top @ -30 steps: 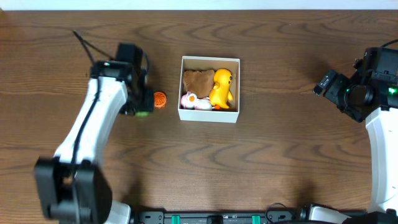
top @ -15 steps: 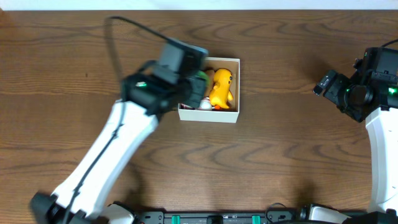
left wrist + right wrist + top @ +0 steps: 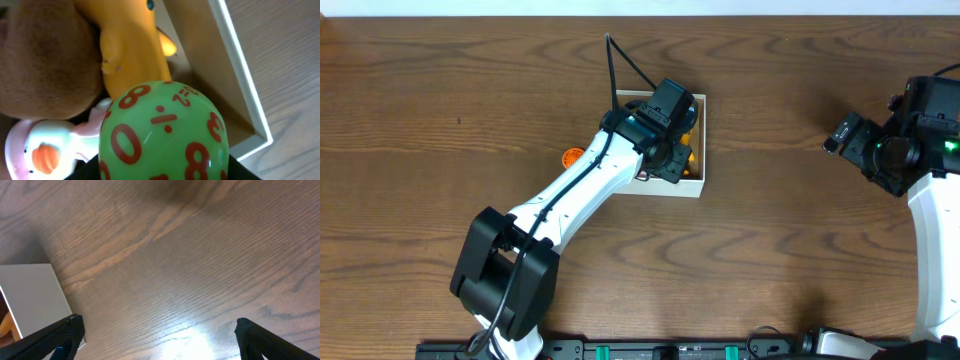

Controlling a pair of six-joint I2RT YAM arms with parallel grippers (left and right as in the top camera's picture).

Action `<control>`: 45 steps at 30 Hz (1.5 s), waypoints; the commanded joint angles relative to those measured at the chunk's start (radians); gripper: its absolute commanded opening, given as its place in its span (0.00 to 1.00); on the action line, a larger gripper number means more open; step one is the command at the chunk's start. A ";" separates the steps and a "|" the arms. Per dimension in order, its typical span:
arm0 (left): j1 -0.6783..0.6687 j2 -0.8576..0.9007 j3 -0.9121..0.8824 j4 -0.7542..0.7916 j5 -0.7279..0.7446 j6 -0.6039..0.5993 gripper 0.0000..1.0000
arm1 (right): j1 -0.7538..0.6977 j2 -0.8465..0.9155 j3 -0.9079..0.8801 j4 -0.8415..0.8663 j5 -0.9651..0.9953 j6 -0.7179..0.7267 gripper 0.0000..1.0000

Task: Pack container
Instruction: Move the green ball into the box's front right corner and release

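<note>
The container (image 3: 701, 130), a square, shallow white cardboard box with a brown inside, sits just 12 o'clock of the tabletop (image 3: 800, 260) centre, directly under the left gripper (image 3: 672, 162). Being square, it has no long axis. That gripper clasps a glossy green ball (image 3: 162, 132) with red numerals. Far off at 3 o'clock, the right gripper (image 3: 160, 340) gapes wide, empty.

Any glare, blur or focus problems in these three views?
Right wrist: bright glare patch on the table, grain soft around it. Left wrist: green ball very close, slightly soft, cut off by the bottom edge. Overhead: evenly lit and sharp, but the left arm hides most of the box.
</note>
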 commanded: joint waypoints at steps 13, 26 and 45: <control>0.030 -0.154 0.106 -0.029 0.007 0.005 0.94 | -0.005 0.003 0.000 -0.015 -0.004 0.008 0.99; 0.059 -0.134 0.105 -0.145 0.019 0.000 0.40 | -0.005 0.003 0.000 -0.011 -0.004 0.008 0.99; -0.018 0.192 0.092 -0.115 0.044 -0.018 0.22 | -0.005 0.003 0.000 -0.010 -0.004 0.008 0.99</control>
